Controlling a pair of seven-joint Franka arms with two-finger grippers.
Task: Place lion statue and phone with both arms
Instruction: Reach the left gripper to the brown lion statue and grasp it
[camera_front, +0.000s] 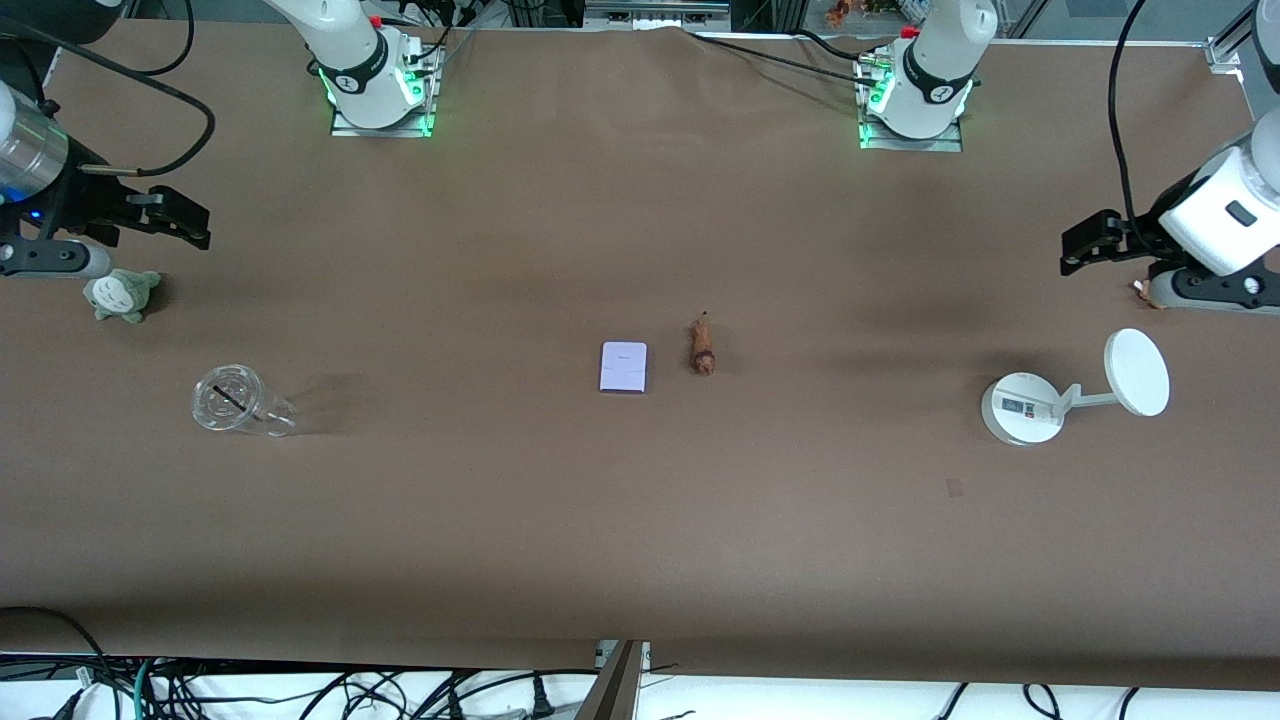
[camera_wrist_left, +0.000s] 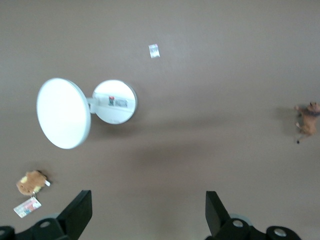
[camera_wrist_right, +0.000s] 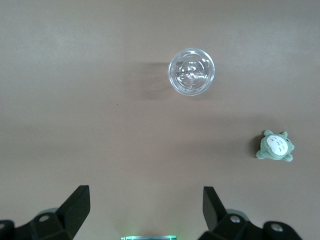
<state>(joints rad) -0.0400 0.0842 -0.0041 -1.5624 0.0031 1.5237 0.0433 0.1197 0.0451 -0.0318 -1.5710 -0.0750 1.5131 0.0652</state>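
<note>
The lion statue (camera_front: 703, 348), a tiny reddish-brown figurine, lies at the middle of the table beside the phone (camera_front: 623, 367), a flat pale lavender rectangle. The lion also shows at the edge of the left wrist view (camera_wrist_left: 307, 120). My left gripper (camera_front: 1085, 245) is open and empty, up in the air at the left arm's end of the table; its fingers (camera_wrist_left: 80, 210) stand wide apart over bare table. My right gripper (camera_front: 180, 220) is open and empty, up at the right arm's end, with wide-apart fingers (camera_wrist_right: 75, 205).
A white round-based stand with a disc (camera_front: 1060, 395) stands near the left arm's end. A tan plush with a tag (camera_wrist_left: 32, 182) lies under the left gripper. A grey-green plush (camera_front: 120, 294) and a clear cup (camera_front: 235, 400) sit near the right arm's end.
</note>
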